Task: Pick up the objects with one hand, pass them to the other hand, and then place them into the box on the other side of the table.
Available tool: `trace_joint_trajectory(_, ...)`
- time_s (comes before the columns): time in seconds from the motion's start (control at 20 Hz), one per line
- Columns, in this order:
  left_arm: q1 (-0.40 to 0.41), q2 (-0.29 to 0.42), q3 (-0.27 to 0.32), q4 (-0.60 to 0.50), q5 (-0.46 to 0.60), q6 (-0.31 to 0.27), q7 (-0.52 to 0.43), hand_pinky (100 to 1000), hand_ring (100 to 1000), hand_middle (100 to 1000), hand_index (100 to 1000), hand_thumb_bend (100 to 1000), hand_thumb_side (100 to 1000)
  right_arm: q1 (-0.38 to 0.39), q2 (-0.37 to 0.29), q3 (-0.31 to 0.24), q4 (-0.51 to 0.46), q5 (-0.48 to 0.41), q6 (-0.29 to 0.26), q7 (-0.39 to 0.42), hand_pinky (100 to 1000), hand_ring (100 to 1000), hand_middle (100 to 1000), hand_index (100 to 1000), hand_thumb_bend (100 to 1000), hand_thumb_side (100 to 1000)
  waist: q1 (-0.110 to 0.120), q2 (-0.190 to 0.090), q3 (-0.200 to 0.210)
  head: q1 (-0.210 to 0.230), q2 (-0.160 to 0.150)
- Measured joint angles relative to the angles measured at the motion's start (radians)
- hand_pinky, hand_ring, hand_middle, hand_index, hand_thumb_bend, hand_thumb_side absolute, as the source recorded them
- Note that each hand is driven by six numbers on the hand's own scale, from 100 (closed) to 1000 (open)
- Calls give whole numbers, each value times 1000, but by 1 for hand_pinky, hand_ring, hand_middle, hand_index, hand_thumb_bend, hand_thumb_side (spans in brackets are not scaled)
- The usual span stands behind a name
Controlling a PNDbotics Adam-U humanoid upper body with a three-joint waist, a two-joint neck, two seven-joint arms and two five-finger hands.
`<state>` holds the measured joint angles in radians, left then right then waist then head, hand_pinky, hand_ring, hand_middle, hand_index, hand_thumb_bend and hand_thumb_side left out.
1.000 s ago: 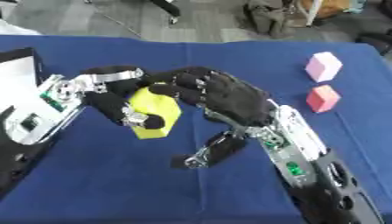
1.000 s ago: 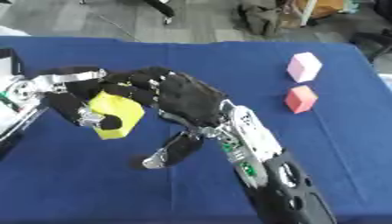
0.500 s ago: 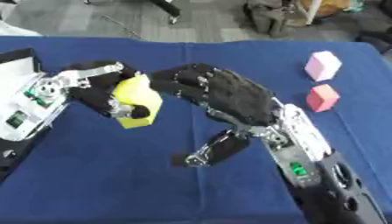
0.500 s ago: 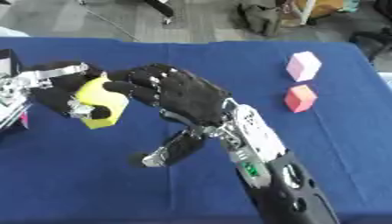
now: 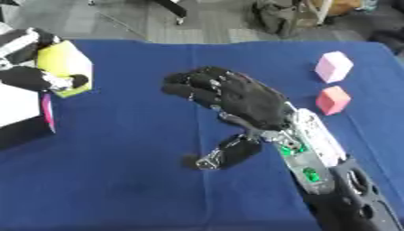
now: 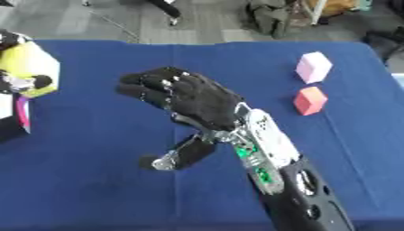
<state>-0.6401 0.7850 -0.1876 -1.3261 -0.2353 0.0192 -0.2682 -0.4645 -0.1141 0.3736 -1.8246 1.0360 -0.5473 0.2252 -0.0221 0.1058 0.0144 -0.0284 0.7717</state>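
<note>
A yellow block (image 5: 65, 66) is held at the far left, with my left hand (image 5: 35, 77) curled round it, just above the edge of a white box (image 5: 17, 104). My right hand (image 5: 236, 97) hovers open over the middle of the blue table, fingers spread toward the left, holding nothing. A pale pink block (image 5: 333, 66) and a red-pink block (image 5: 332, 99) stand on the table at the right.
The blue cloth table (image 5: 134, 180) fills the view. The white box with a pink strip (image 5: 49, 117) on its side sits at the left edge. Chairs and bags lie on the floor beyond the far edge.
My left hand has carried the yellow block leftward, away from the right hand, to the box's edge. The right hand has let go and stayed open mid-table.
</note>
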Motion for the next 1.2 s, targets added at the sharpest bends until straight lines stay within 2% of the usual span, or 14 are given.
trace_joint_trajectory(0.35, -2, 11, 116, 240, -236, 77, 179, 714, 591, 206, 449, 480, 191, 18, -16, -3, 0, -16, 7, 7, 838, 865, 894, 963, 474, 567, 5, -13, -1, 163, -12)
trace_joint_trajectory(0.5, -36, -11, 142, 336, -324, 97, 235, 717, 606, 246, 488, 561, 246, 26, -18, -3, 1, -22, 7, 9, 837, 863, 893, 963, 476, 580, 5, -20, -2, 204, -20)
trace_joint_trajectory(0.6, -65, -32, 158, 409, -382, 112, 267, 719, 615, 277, 513, 627, 300, 28, -20, -3, 1, -28, 7, 9, 837, 863, 893, 963, 459, 579, 4, -23, -2, 212, -27)
trace_joint_trajectory(0.75, -101, -72, 179, 520, -466, 130, 311, 761, 702, 481, 663, 853, 496, 35, -21, -3, 1, -37, 6, 13, 837, 863, 892, 963, 451, 584, -2, -28, -9, 211, -28)
trace_joint_trajectory(0.85, -117, -95, 192, 582, -515, 138, 333, 803, 782, 649, 769, 978, 584, 40, -21, -2, 1, -41, 5, 15, 837, 862, 890, 964, 447, 586, -4, -31, -14, 204, -28)
trace_joint_trajectory(0.9, -123, -105, 196, 607, -539, 141, 340, 837, 830, 753, 828, 1000, 605, 42, -21, -2, 1, -44, 6, 16, 837, 862, 890, 963, 446, 586, -4, -31, -15, 200, -28)
trace_joint_trajectory(0.95, -125, -113, 199, 628, -561, 144, 344, 857, 861, 802, 854, 1000, 631, 43, -21, -2, 1, -46, 6, 17, 836, 861, 888, 963, 444, 586, -4, -31, -15, 196, -28)
trace_joint_trajectory(1.05, -127, -121, 203, 656, -600, 147, 340, 876, 892, 859, 887, 1000, 680, 43, -21, -2, 1, -47, 6, 17, 835, 859, 887, 963, 442, 586, -4, -31, -17, 190, -28)
trace_joint_trajectory(1.2, -126, -124, 220, 655, -620, 145, 332, 876, 891, 856, 889, 1000, 688, 43, -22, -3, 1, -51, 7, 17, 832, 853, 878, 959, 442, 580, -4, -31, -19, 180, -28)
